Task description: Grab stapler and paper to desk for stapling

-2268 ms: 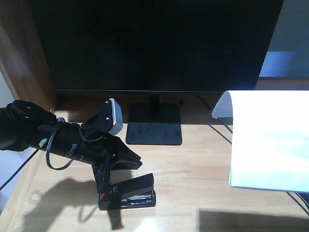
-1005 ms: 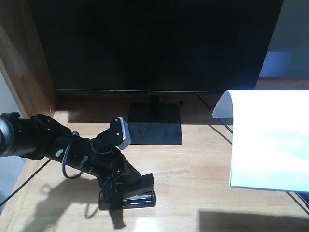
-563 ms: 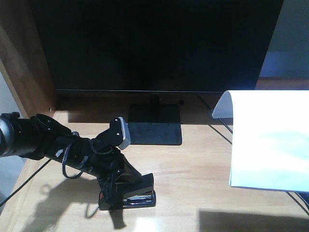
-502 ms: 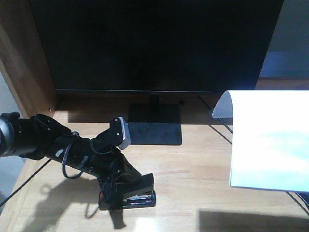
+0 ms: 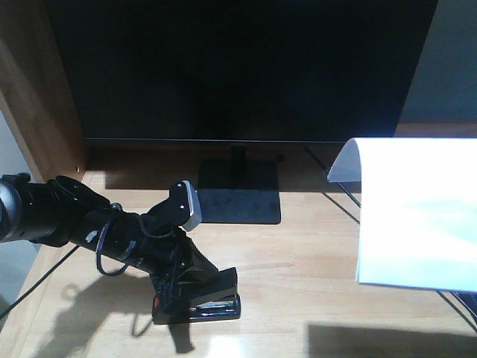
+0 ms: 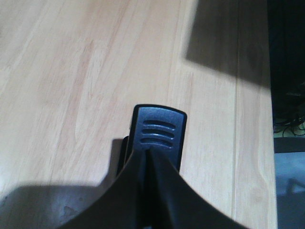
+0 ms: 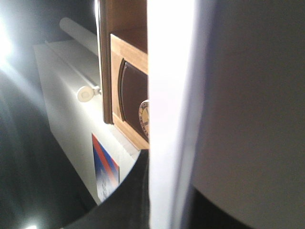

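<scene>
Two hands: left hand [image 6: 146,162] pressed down on the stapler [image 5: 207,300] on the counter [image 5: 298,283]; right hand [image 7: 164,200] pinched the paper [image 5: 417,216] at right.

Black fingers [image 6: 126,191] pinched together over black ribbed plastic stapler [image 6: 158,133], on light wood-grain bench [image 6: 71,71]; dark shadow [image 6: 224,43] upper right.

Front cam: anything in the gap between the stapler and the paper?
Nothing. In the front-facing view only bare desk wood lies between the stapler and the paper. The monitor stand sits further back, out of that stretch.
</scene>
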You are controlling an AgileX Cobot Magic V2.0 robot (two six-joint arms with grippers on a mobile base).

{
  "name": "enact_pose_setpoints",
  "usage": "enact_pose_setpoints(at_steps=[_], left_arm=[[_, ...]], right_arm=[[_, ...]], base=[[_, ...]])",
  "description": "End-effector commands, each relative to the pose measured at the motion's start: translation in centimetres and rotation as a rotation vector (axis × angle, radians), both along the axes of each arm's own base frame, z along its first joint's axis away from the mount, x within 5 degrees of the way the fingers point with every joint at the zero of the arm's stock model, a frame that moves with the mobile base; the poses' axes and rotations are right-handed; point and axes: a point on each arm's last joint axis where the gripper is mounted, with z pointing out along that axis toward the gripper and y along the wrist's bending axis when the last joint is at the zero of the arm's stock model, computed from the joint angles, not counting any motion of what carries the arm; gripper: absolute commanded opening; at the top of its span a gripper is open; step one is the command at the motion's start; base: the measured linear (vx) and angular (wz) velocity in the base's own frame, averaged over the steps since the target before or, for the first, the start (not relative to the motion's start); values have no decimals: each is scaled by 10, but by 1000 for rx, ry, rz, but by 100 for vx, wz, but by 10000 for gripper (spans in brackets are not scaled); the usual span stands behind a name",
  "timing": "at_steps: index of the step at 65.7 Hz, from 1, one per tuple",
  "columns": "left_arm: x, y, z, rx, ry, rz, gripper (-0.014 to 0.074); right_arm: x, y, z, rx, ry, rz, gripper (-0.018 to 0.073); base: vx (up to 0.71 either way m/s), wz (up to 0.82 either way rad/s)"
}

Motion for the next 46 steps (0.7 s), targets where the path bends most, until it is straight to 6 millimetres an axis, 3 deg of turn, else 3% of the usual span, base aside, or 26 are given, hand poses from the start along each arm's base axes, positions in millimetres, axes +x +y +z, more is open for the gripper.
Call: enact_pose_setpoints(at_steps=[1, 21, 33, 46], left_arm=[[1, -5, 22, -68, -29, 7, -6], [1, -5, 22, -68, -29, 7, -6], [1, -5, 22, -68, -29, 7, -6], [1, -5, 22, -68, -29, 7, -6]], right_arm=[[-2, -3, 10, 34, -31, -9, -2], [14, -10, 8, 103, 45, -63, -2], [42, -8, 5, 108, 102, -61, -2], [86, 1, -6, 65, 188, -18, -2]], base=[[0, 0], [0, 0], [0, 0], [0, 0]])
